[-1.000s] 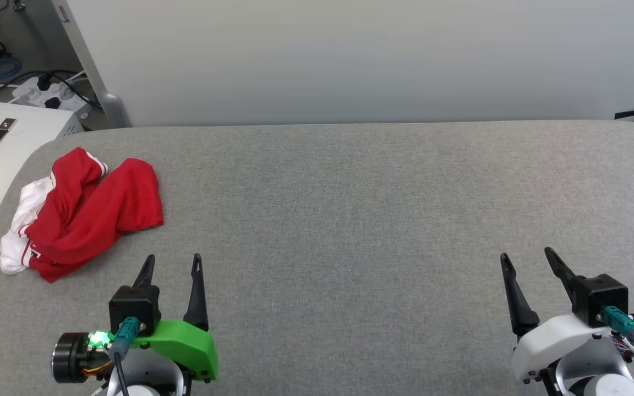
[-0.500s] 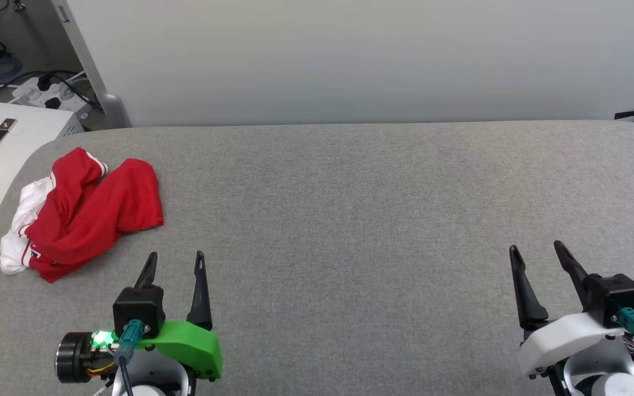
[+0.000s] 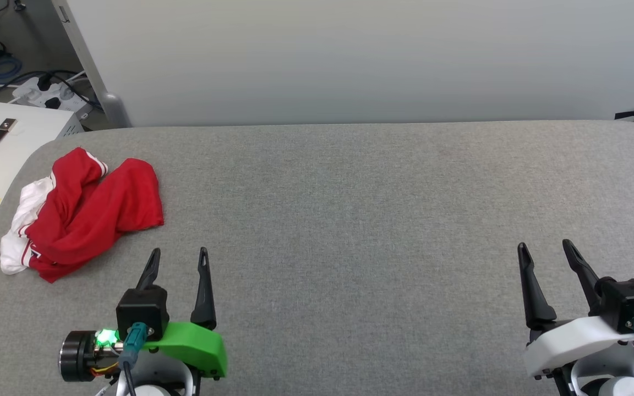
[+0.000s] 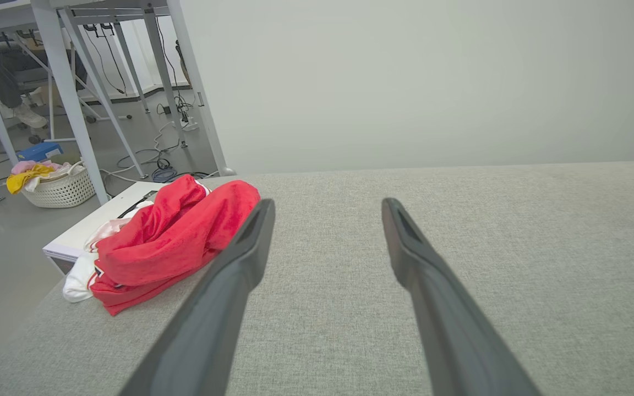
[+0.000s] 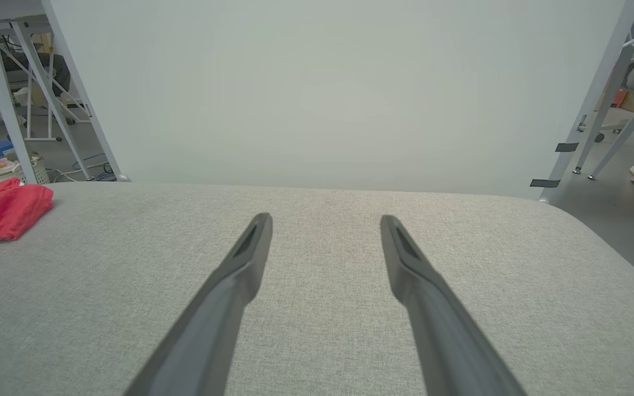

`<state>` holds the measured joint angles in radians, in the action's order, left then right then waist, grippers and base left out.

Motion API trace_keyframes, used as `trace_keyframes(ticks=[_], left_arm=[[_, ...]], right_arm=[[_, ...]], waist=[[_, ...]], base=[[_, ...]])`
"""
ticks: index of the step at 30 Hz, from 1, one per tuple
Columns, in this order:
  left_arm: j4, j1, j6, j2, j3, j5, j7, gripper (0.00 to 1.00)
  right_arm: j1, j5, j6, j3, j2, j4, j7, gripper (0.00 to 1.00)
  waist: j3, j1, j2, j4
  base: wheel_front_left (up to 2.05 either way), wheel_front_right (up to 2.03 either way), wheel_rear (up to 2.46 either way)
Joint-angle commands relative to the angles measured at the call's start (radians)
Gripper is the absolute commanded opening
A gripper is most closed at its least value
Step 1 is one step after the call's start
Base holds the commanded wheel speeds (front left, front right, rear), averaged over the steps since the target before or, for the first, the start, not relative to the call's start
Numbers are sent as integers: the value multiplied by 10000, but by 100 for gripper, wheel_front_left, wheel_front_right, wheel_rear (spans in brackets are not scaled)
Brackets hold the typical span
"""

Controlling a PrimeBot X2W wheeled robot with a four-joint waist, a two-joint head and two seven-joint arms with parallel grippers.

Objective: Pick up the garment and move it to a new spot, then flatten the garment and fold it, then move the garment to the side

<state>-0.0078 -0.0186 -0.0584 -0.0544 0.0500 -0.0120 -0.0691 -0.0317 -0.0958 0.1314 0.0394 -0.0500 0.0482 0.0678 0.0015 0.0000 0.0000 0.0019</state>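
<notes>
Left hand (image 3: 179,250) and right hand (image 3: 544,243) both splayed, empty, low over the table (image 3: 350,192).

The garment (image 3: 83,212), red with white sleeves, lies crumpled at the table's (image 3: 350,220) far-left corner.

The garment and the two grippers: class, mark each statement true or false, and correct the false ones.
1. The garment lies crumpled near the left end of the grey table. True.
2. The left gripper is shut on the garment. False: it is open and apart from the garment.
3. The right gripper is open and holds nothing. True.
4. The garment is folded flat at the table's middle. False: it is bunched up, unfolded, at the left end.
</notes>
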Motion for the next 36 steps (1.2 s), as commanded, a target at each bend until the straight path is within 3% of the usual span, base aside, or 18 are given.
trace_keyframes(ticks=[1, 36], left_arm=[[-31, -20, -84, 12, 31, -49, -92, 100], [-54, -126, -441, 24, 495, -171, -839, 100]], right_arm=[[-105, -129, -2, 45, -2, 85, 129, 100], [-529, -815, -4, 166, -2, 374, 867, 100]], waist=[[4, 0, 0, 1], [11, 0, 0, 78]], base=[[0, 0, 0], [0, 0, 0]])
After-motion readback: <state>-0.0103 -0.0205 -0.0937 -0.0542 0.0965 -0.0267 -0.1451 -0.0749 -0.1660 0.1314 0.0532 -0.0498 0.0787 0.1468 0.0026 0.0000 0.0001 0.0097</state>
